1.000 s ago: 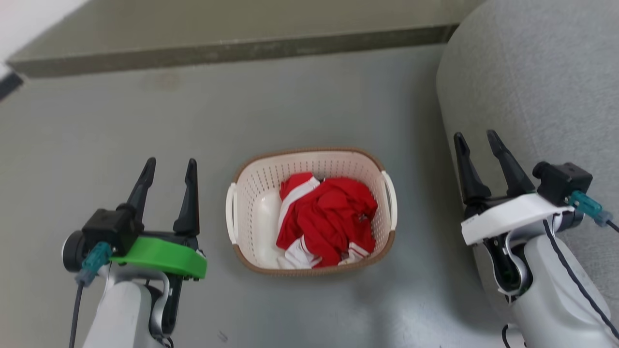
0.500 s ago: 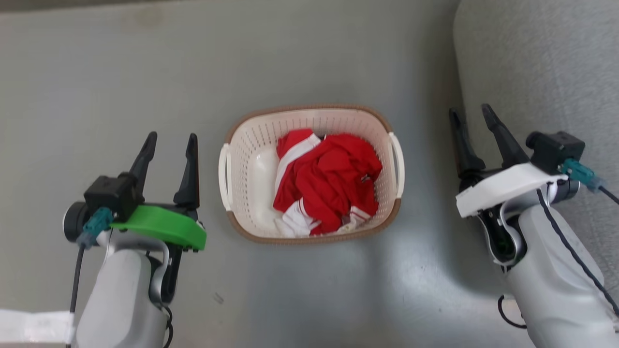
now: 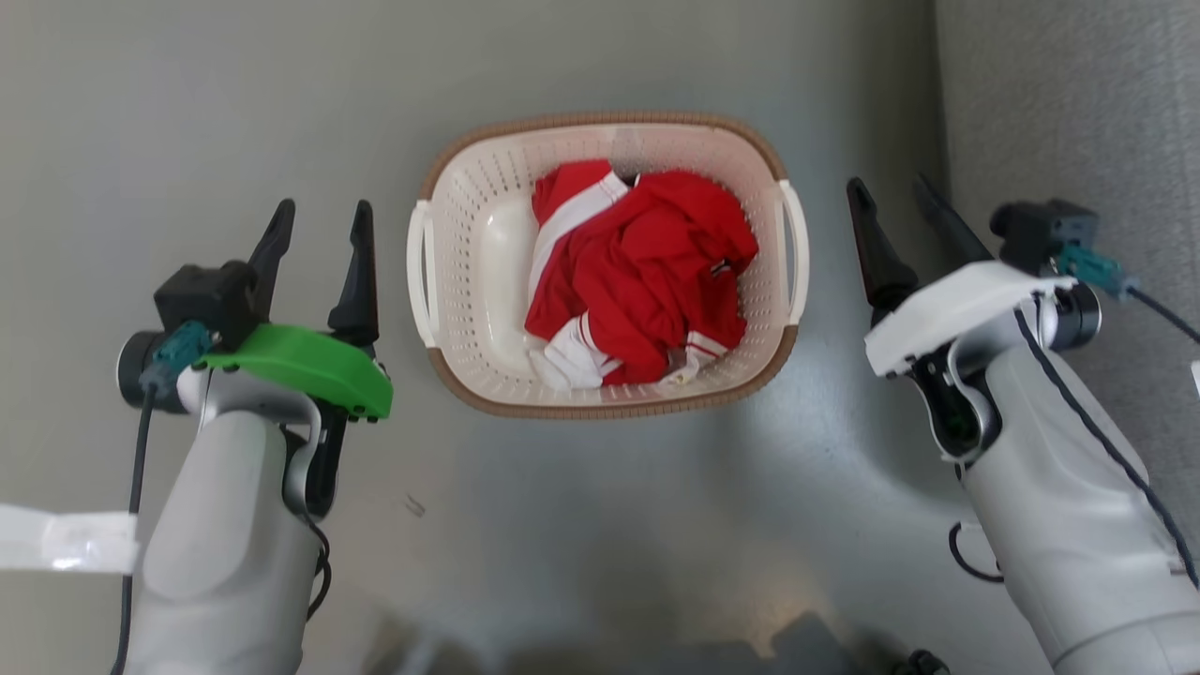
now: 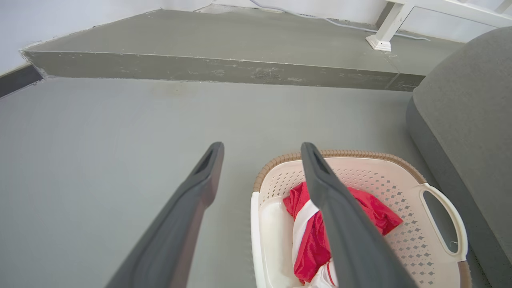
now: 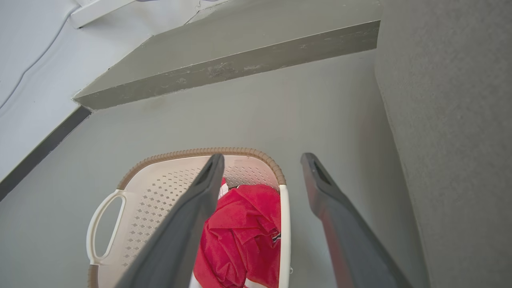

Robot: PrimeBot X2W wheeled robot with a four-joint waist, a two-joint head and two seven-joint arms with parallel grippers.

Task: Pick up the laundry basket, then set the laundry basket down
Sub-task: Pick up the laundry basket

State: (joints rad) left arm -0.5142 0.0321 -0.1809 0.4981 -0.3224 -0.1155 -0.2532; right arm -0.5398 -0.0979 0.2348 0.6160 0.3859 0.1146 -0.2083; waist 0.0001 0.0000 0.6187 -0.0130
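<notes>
Both end effectors [image 3: 322, 206] [image 3: 889, 183] parted, empty

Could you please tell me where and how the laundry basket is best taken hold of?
Likely by its two white loop handles, one at each end. The laundry basket sits upright between the open left tool and right tool, so each can come in sideways to its near loop: left handle, right handle. Both loops leave a gap for a finger.

Grey forearms [image 3: 225, 525], green left plate [image 3: 300, 361], white right plate [image 3: 947, 300], dark fingers [image 3: 356, 272]
</notes>
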